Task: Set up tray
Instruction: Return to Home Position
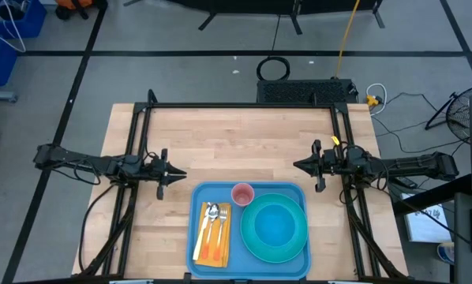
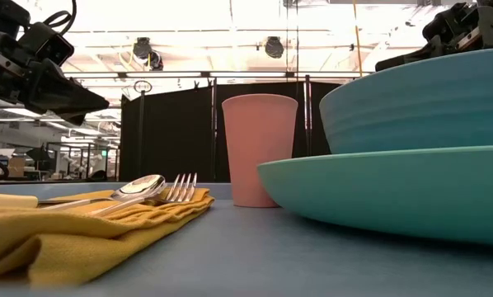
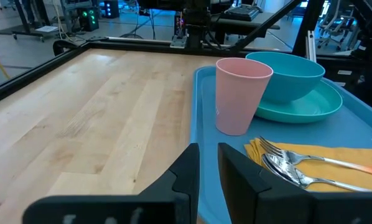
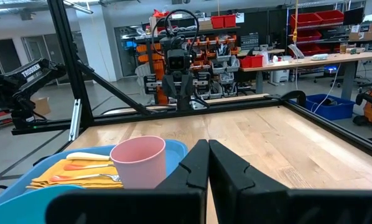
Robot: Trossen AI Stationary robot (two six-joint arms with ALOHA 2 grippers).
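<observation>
The blue tray (image 1: 195, 237) lies at the table's near edge, between the two arms. On it rest a pink cup (image 1: 243, 194), upright at the far rim, a turquoise bowl (image 1: 274, 227) sitting on a turquoise plate (image 1: 297, 244), and a fork and spoon (image 1: 214, 221) lying on a folded yellow napkin (image 1: 212, 248). My left gripper (image 1: 181, 175) hovers left of the tray, slightly open and holding nothing. My right gripper (image 1: 297, 166) hovers right of the tray's far corner, shut on nothing. The cup (image 3: 241, 94) and cutlery (image 3: 298, 167) show in the left wrist view.
Bare wooden tabletop (image 1: 236, 142) stretches across the far half, between and beyond the grippers. A black frame (image 1: 244, 104) borders the table's far and side edges. The bowl (image 2: 428, 99) and plate (image 2: 395, 194) fill the low view's right side.
</observation>
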